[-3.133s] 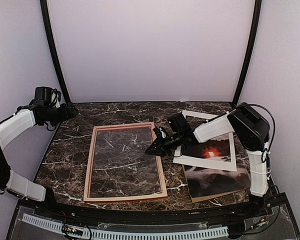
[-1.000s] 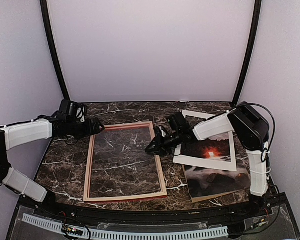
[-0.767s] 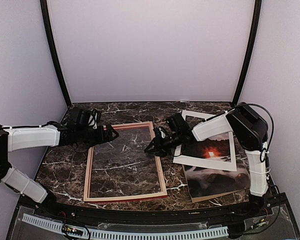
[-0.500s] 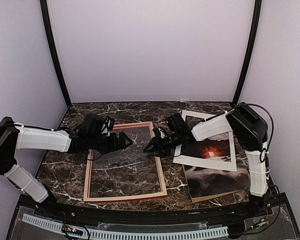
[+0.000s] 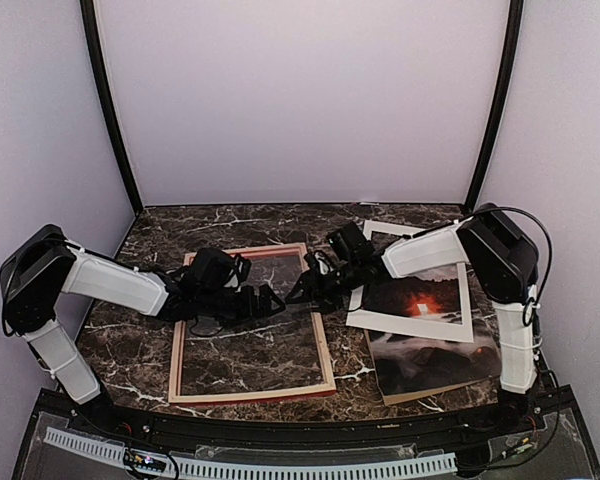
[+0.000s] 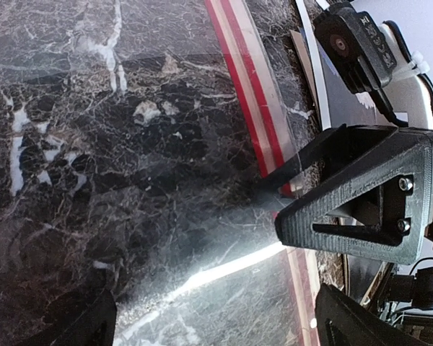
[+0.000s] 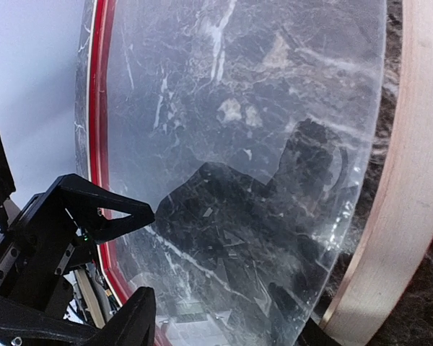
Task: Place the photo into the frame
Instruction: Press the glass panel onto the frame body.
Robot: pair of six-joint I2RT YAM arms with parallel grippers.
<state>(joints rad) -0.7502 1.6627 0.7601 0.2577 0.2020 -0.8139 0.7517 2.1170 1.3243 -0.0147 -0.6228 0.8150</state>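
- The frame lies flat on the table, left of centre, pale wood back up. Its long axis runs from near to far, the far end leaning slightly left.
- A clear pane fills the frame, and the marble shows through it.
- The photo lies flat well to the right, its long axis also near to far. A white mat covers its far part, with the orange glow showing in the mat's window. The dark rocky end sticks out toward the near edge.
- The left gripper hovers over the pane, its fingers spread wide and holding nothing.
- The right gripper sits at the frame's right rail, its jaws partly apart and gripping nothing. Whether a tip touches the rail, I cannot tell.
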